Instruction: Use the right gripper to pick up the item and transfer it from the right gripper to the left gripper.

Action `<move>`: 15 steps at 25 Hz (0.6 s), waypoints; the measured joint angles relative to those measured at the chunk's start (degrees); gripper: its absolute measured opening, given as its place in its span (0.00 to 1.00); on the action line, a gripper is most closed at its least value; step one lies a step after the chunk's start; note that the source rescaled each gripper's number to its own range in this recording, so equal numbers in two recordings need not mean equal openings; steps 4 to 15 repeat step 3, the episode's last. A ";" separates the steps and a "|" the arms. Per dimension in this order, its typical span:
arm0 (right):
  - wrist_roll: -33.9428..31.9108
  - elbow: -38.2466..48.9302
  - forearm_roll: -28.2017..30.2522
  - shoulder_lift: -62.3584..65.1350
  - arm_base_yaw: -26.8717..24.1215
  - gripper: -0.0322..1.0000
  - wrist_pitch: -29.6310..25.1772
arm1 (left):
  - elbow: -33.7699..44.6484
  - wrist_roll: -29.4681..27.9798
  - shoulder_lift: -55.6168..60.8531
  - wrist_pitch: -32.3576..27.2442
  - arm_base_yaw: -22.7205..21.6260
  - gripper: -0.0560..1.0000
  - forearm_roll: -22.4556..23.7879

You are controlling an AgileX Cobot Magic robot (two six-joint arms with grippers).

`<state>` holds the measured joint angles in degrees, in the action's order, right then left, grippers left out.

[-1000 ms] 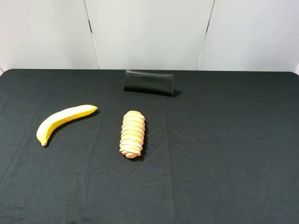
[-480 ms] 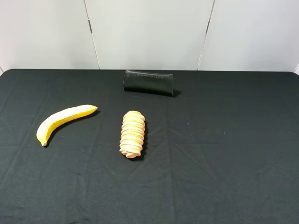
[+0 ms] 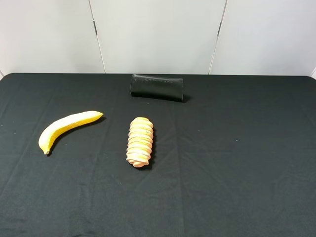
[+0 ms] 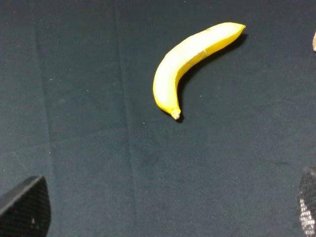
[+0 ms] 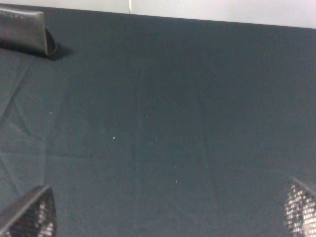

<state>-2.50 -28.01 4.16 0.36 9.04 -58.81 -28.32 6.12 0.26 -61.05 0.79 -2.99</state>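
Note:
The yellow banana (image 3: 66, 128) lies on the black table (image 3: 237, 163) at the left, its stem end toward the front. It also shows in the left wrist view (image 4: 190, 59). My left gripper (image 4: 165, 212) is open and empty, its fingertips (image 4: 24, 207) spread wide, apart from the banana and above the cloth. My right gripper (image 5: 164, 212) is open and empty over bare cloth on the right, fingertips (image 5: 300, 210) spread wide. Neither arm shows in the exterior high view.
A ridged orange-tan roll (image 3: 140, 141) lies at the middle of the table. A black oblong case (image 3: 157, 87) lies at the back centre, its end also in the right wrist view (image 5: 24, 32). White wall panels stand behind the table.

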 joint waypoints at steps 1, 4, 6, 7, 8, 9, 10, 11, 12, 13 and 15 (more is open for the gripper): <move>0.00 0.00 0.00 0.00 0.00 1.00 0.00 | 0.00 0.00 0.00 0.00 0.00 1.00 0.00; 0.00 0.00 0.00 0.00 0.00 1.00 0.00 | 0.00 0.00 0.00 0.00 0.00 1.00 0.00; 0.00 0.00 0.00 0.00 0.00 1.00 0.00 | 0.00 0.00 0.00 0.00 0.00 1.00 0.00; 0.00 0.00 0.00 0.00 0.00 1.00 0.00 | 0.00 0.00 0.00 0.00 0.00 1.00 0.00; 0.00 0.00 0.00 0.00 0.00 1.00 0.00 | 0.00 0.00 0.00 0.00 0.00 1.00 0.00; 0.00 0.00 0.00 0.00 0.00 1.00 0.00 | 0.00 0.00 0.00 0.00 0.00 1.00 0.00; 0.00 0.00 0.00 0.00 0.00 1.00 0.00 | 0.00 0.00 0.00 0.00 0.00 1.00 0.00; 0.00 0.00 0.00 0.00 0.00 1.00 0.00 | 0.00 0.00 0.00 0.00 0.00 1.00 0.00; 0.00 0.00 0.00 0.00 0.00 1.00 0.00 | 0.00 0.00 0.00 0.00 0.00 1.00 0.00; 0.00 0.00 0.00 0.00 0.00 1.00 0.00 | 0.00 0.00 0.00 0.00 0.00 1.00 0.00; 0.00 0.00 0.00 0.00 0.00 1.00 0.00 | 0.00 0.00 0.00 0.00 0.00 1.00 0.00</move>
